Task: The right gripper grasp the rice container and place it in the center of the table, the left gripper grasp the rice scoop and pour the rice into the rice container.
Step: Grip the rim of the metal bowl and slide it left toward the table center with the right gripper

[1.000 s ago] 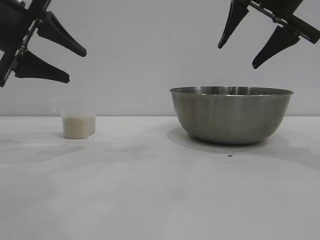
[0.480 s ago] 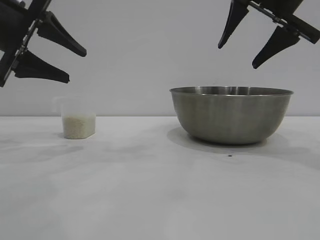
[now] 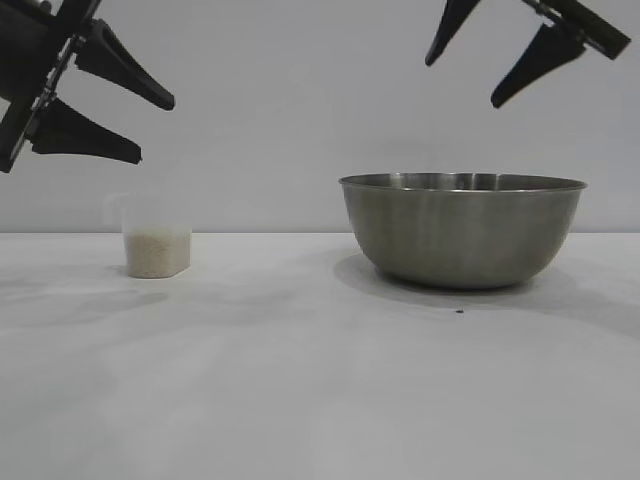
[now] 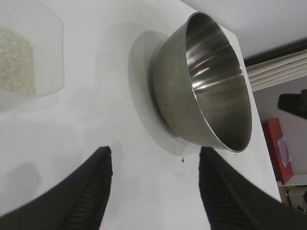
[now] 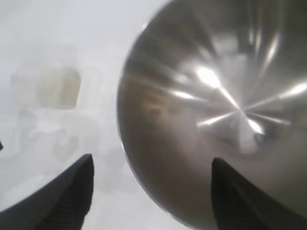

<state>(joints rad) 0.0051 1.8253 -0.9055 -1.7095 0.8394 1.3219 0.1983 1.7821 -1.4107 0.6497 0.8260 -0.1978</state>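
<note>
My right claw [image 3: 462, 82] hangs released directly above the rice container [image 3: 462, 230], which sits empty on the bench [image 3: 300, 380]. My left claw [image 3: 148, 128] waits released above the rice scoop [image 3: 156, 240], unlifted.

No readable text, label, brand, number or sign appears anywhere: none on the bowl [image 3: 462, 228], the scoop [image 3: 156, 238] or the bench [image 3: 300, 380].

the left gripper [image 4: 153, 191] hung open and empty over the table [image 4: 72, 129]. beyond its fingers the rice container [image 4: 206, 86] stood apart from the rice scoop [image 4: 29, 52], which held rice [image 4: 17, 67].
</note>
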